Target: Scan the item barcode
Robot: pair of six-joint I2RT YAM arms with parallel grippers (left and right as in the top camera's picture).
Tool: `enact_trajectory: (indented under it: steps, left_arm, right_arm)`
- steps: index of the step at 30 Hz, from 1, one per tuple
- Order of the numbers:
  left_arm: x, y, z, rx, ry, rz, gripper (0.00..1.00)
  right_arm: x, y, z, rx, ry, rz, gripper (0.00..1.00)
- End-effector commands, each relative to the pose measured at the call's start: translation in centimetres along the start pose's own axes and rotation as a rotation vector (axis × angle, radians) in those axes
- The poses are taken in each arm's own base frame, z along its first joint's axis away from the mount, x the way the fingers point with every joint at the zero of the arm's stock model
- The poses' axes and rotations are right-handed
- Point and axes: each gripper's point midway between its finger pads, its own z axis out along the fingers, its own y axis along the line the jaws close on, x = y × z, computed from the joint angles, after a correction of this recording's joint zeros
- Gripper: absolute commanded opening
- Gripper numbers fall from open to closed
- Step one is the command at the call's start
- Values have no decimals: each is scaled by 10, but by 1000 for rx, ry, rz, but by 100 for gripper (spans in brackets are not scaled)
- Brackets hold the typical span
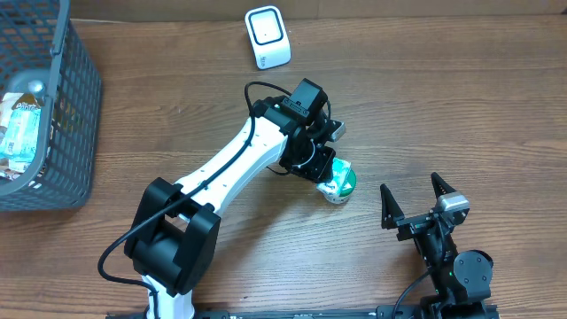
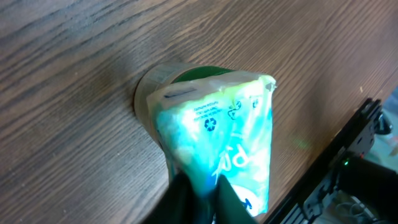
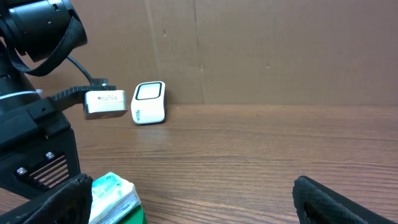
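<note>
Left gripper (image 1: 326,170) pinched shut on green packet (image 1: 339,183), long axis running out from its fingertips over a green-topped tub | white scanner (image 1: 267,37) well beyond, up-table of this nearer arm | right gripper (image 1: 410,183) wide open, empty.

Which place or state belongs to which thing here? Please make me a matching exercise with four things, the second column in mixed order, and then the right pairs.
Things:
1. white scanner
2. grey basket
3. left gripper
4. right gripper

Places and states:
A. fingers wide apart, holding nothing
B. at the left edge of the overhead view
C. fingers shut on the green and white packet
D. standing near the far edge of the table

Pairs: 1-D, 2-B, 3-C, 4-A.
</note>
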Motion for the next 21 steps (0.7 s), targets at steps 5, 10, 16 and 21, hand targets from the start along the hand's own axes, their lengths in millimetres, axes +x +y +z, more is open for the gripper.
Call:
enact_trajectory:
  steps: [5,10,16,21]
  left_arm:
    - [2,-7,4,55,19,-3,4]
    - [-9,-15,-13,66,-22,13,4]
    - [-13,-1,-45,-103,-100,-43,4]
    - [-1,46,-72,-424,-170,-300,4]
  right_arm:
    - [3,-2,1,7,2,-1,100]
    - [3,-2,1,7,2,-1,100]
    - [3,-2,1,7,2,-1,100]
    - [3,-2,1,7,2,-1,100]
